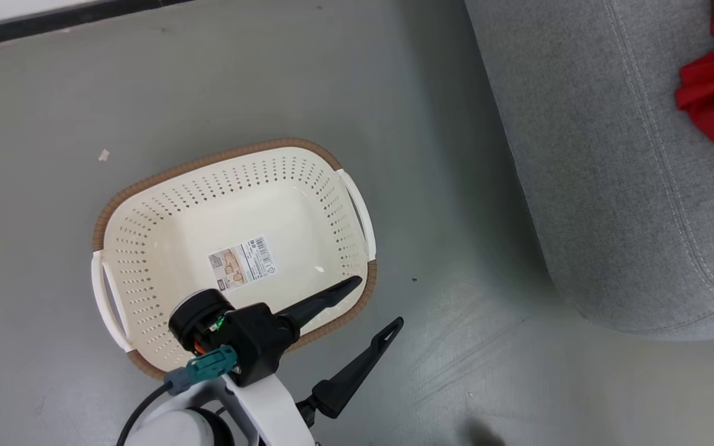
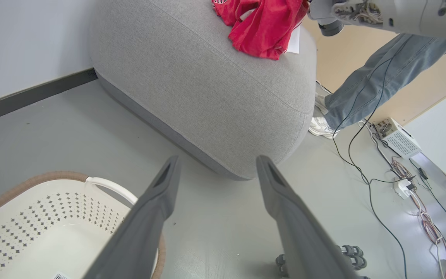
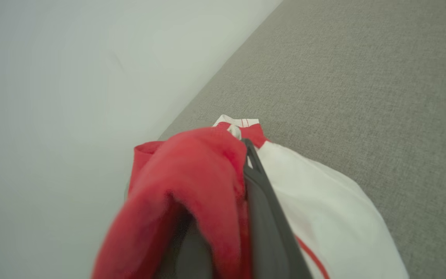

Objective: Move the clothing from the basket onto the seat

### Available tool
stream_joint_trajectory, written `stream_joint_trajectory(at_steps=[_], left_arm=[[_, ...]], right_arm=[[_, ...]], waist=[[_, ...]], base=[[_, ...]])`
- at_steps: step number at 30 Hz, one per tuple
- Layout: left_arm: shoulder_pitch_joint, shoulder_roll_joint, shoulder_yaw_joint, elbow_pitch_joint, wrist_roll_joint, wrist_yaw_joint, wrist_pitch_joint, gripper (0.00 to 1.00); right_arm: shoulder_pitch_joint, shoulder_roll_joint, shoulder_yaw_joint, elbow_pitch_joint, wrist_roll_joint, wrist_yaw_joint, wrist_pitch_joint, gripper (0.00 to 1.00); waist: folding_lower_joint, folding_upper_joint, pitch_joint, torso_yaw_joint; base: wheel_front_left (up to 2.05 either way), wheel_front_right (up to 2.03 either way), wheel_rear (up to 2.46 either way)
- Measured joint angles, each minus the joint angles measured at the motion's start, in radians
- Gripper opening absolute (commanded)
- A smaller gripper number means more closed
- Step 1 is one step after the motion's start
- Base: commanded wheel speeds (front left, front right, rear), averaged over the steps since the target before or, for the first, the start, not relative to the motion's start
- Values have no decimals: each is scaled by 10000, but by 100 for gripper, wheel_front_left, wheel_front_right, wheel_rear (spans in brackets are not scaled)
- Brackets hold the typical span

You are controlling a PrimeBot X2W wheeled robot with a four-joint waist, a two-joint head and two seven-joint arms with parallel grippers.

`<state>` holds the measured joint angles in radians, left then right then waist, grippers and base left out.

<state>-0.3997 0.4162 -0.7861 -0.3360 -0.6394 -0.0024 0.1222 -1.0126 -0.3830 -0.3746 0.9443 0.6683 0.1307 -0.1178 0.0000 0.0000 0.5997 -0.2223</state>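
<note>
Left gripper [image 1: 377,303] hangs spread wide over the rim of the basket [image 1: 208,161] (label [image 1: 242,263] on its bottom). Right gripper [image 3: 242,155] pinches the red clothing [image 3: 192,174], which lies on the seat [image 3: 362,77].

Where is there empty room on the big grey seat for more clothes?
The seat is bare from its rounded edge facing the basket up to the red clothing heaped at its far side; there it is crowded. The floor between basket and seat is free.
</note>
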Motion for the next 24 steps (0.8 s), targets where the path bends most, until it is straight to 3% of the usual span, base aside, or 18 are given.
stream_joint_trajectory(at_steps=[12, 14, 15, 17, 24], left_arm=[[-114, 209, 167, -111, 169, 86, 8, 100], [-162, 209, 167, -111, 169, 86, 8, 100], [-184, 196, 165, -111, 169, 86, 8, 100], [-192, 188, 169, -109, 169, 86, 2, 100], [-193, 169, 213, -59, 161, 84, -23, 100]], right_arm=[[-208, 215, 291, 65, 4, 0, -293, 3], [-205, 205, 328, 111, 4, 0, -316, 20], [-205, 196, 347, 125, 4, 0, -316, 20], [-205, 190, 395, 132, 4, 0, -324, 36], [-201, 169, 688, 251, 4, 0, -420, 70]], waist=[[0, 0, 311, -287], [0, 0, 304, -297], [0, 0, 299, -300], [0, 0, 285, -304], [0, 0, 178, -314]], base=[[0, 0, 0], [0, 0, 0], [0, 0, 0], [0, 0, 0], [0, 0, 0]])
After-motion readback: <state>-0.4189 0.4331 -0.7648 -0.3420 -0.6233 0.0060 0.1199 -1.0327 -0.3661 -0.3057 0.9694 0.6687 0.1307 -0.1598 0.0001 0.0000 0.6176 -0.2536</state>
